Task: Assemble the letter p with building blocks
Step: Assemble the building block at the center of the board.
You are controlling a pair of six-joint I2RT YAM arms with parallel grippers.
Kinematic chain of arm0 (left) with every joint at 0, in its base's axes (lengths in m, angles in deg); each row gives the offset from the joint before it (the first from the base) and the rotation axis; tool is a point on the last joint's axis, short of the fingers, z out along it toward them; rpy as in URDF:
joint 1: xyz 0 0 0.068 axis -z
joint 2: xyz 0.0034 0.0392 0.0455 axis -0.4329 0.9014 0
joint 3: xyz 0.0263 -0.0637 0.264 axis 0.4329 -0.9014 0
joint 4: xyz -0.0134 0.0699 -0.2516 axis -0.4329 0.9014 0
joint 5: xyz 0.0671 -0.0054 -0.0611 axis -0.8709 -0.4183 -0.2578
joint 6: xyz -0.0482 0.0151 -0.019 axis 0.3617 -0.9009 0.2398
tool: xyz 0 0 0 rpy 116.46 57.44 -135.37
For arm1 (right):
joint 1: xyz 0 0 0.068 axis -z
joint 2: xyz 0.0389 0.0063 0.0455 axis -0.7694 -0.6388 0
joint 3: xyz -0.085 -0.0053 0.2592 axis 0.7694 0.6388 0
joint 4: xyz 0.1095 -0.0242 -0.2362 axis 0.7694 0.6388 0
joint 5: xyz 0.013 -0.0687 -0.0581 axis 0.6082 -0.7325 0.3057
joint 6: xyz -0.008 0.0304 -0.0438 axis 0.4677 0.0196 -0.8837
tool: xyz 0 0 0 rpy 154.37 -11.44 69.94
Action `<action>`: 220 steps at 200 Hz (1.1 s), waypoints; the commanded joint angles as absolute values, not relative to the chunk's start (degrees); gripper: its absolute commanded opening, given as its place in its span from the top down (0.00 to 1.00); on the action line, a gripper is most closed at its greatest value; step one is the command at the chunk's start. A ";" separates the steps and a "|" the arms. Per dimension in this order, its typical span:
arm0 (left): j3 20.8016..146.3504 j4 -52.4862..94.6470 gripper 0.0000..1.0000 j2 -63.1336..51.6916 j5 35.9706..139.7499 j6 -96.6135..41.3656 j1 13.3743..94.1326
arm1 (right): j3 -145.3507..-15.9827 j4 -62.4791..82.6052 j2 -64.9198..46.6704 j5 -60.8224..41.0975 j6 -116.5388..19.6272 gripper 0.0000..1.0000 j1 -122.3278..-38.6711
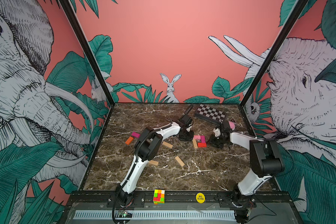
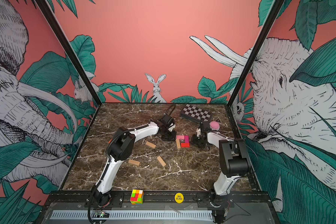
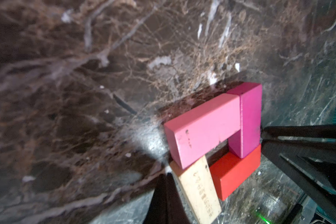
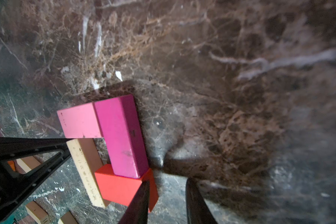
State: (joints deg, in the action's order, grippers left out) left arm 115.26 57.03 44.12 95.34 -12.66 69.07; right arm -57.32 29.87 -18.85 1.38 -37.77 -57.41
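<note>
Four building blocks lie joined on the marble in both top views: a pink block (image 1: 197,137), a magenta block (image 1: 203,138), a red block (image 1: 202,144) and a tan block (image 1: 195,143). My left gripper (image 3: 166,175) is shut and empty, its tip right beside the tan block (image 3: 199,190), near that block's joint with the pink block (image 3: 204,130). My right gripper (image 4: 169,186) stands open on the other side. One of its fingers (image 4: 142,195) rests against the end of the red block (image 4: 120,188), under the magenta block (image 4: 122,135). Nothing sits between the fingers.
Loose blocks lie to the left: magenta (image 1: 135,134), orange (image 1: 129,140) and three tan ones (image 1: 167,144) (image 1: 153,162) (image 1: 179,161). A checkered box (image 1: 209,114) and a pink round thing (image 1: 231,125) are at the back right. A puzzle cube (image 1: 158,196) and a yellow token (image 1: 200,197) sit on the front rail.
</note>
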 commanded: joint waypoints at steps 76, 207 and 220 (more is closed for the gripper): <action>116.09 59.19 0.95 46.37 94.36 -12.04 69.35 | -55.82 30.44 -20.79 1.17 -37.47 0.66 -57.32; 115.87 59.45 0.94 46.82 95.04 -11.89 69.36 | -55.53 32.49 -19.20 -2.05 -33.71 0.67 -57.32; 115.71 59.37 0.94 46.74 95.05 -11.89 69.39 | -55.08 31.92 -18.31 -2.45 -32.71 0.67 -57.32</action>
State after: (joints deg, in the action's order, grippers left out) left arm 117.34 57.23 45.52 96.03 -12.59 69.07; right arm -57.26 29.47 -18.87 0.77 -34.77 -57.41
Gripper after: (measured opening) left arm 0.058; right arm 0.334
